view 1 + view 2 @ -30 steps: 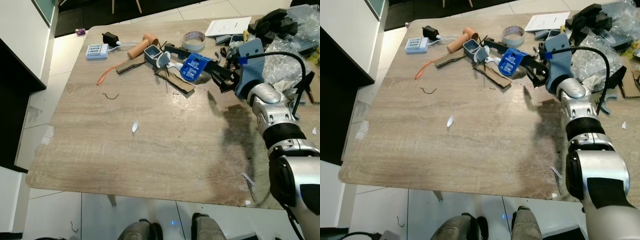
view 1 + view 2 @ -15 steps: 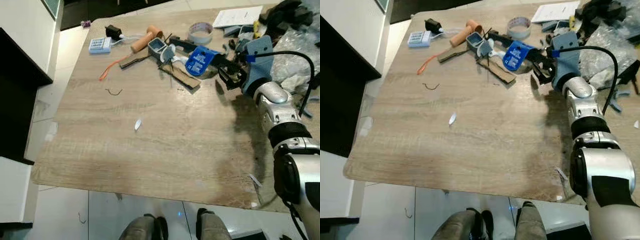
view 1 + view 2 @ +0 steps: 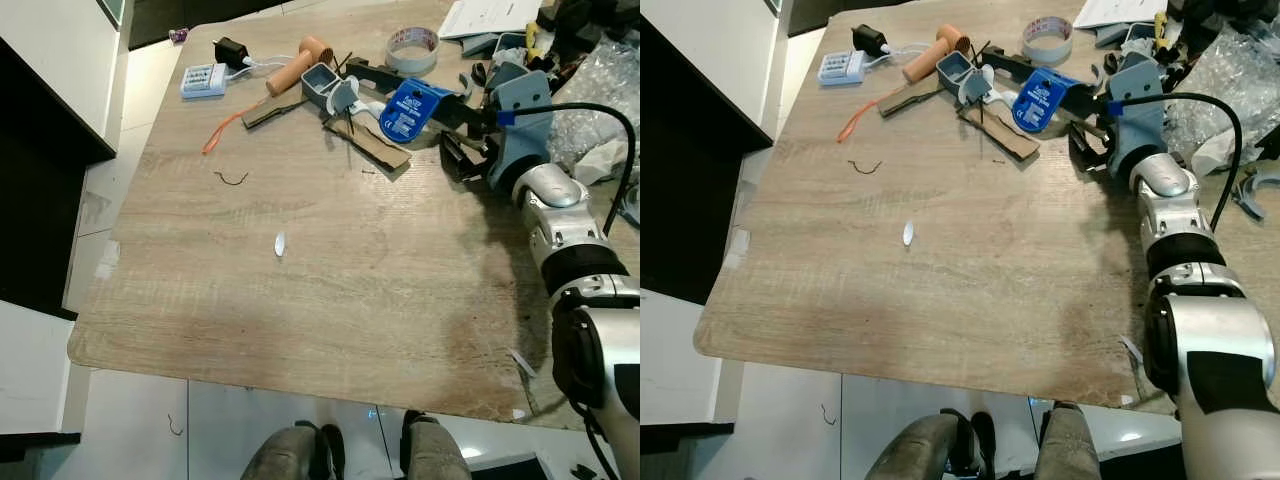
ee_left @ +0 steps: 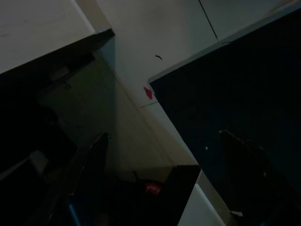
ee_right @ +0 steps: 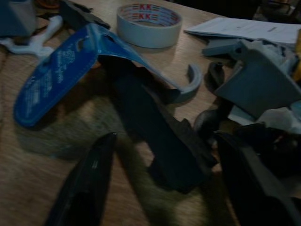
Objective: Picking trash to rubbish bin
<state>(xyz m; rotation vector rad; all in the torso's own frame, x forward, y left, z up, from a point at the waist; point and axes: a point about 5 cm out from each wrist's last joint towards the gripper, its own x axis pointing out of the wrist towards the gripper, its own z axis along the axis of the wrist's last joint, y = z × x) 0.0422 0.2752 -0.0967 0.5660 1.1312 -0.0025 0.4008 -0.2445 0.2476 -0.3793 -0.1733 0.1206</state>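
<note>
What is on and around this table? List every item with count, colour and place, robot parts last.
table: one, light wood, centre
blue packaging card: one, far side, just ahead of the right gripper
tape roll: one, pale, far edge
brown cardboard strip: one, beside the blue card
tan cylinders: two, far side
grey open box: one, by the cylinders
white charger block: one, far left corner
black plug: one, next to the charger
orange cord: one, far left
white scrap: one, mid-table
paper sheets: white, far right
clear plastic wrap: right edge
right gripper: black fingers open, low over the table behind the blue card
left gripper: fingers apart, hanging idle above the floor
</note>
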